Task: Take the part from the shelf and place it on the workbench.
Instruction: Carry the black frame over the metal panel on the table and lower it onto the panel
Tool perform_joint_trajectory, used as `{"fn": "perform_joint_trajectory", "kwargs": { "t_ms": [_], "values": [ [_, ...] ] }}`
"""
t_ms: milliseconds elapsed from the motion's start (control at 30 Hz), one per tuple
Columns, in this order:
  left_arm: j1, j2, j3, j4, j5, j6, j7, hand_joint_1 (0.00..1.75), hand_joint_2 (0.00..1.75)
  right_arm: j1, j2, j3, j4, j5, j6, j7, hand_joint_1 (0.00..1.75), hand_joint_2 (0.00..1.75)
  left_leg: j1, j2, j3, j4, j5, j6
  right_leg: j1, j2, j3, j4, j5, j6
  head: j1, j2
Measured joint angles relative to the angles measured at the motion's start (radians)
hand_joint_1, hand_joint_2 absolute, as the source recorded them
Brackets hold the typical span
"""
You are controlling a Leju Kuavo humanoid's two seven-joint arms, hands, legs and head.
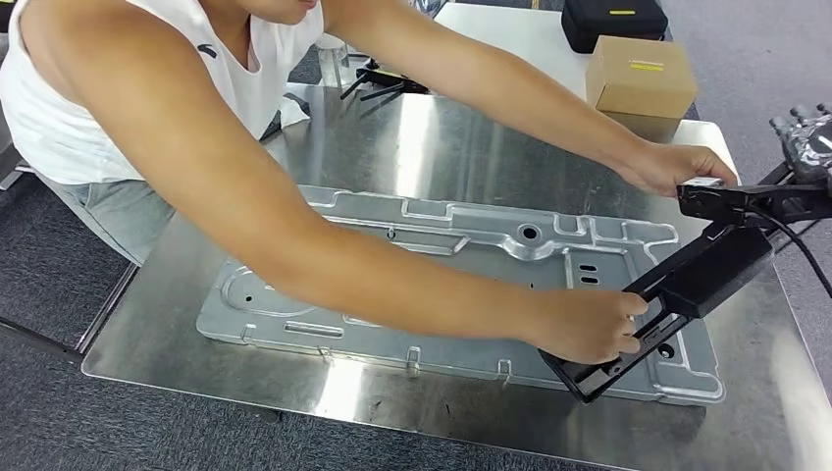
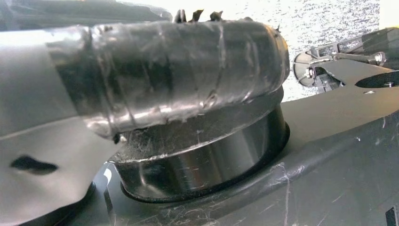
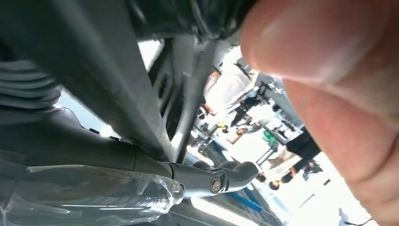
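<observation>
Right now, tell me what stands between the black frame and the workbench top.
The stamped metal panel lies on the workbench directly under the black frame, whose lower end rests on the panel. A person's hands grip the frame, and the arms reach across the panel. The right robot hand is by its upper end.

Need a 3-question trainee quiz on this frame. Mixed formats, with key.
1. True or false: the black frame part lies flat and untouched on the workbench.
2. What lies directly under the part? A) a cardboard box B) a stamped metal plate C) a black case
3. Fill in: both hands gripping the part belong to a ____.

Key: 1 false, it is held tilted, with one end raised. 2 B. 3 person.
</observation>
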Motion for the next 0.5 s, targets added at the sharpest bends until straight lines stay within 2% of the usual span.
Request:
{"fn": "perform_joint_trajectory", "kwargs": {
  "t_ms": [233, 500],
  "values": [
    [0.000, 0.000, 0.000, 0.000, 0.002, 0.000, 0.000, 0.00, 0.00, -0.009, 0.002, -0.001, -0.023, 0.018, -0.041, 0.000, 0.00, 0.00, 0.000, 0.000, 0.000, -0.001, 0.000, 0.000, 0.001, -0.001, 0.000, 0.000, 0.000, 0.000, 0.000, 0.000],
    [0.000, 0.000, 0.000, 0.000, 0.003, -0.001, 0.000, 0.00, 0.00, -0.016, 0.003, -0.021, -0.040, 0.020, -0.019, 0.000, 0.00, 0.00, 0.001, 0.000, 0.001, -0.001, 0.000, 0.000, 0.001, -0.001, 0.002, 0.000, 0.000, 0.000, 0.000, 0.000]
  ]
}}
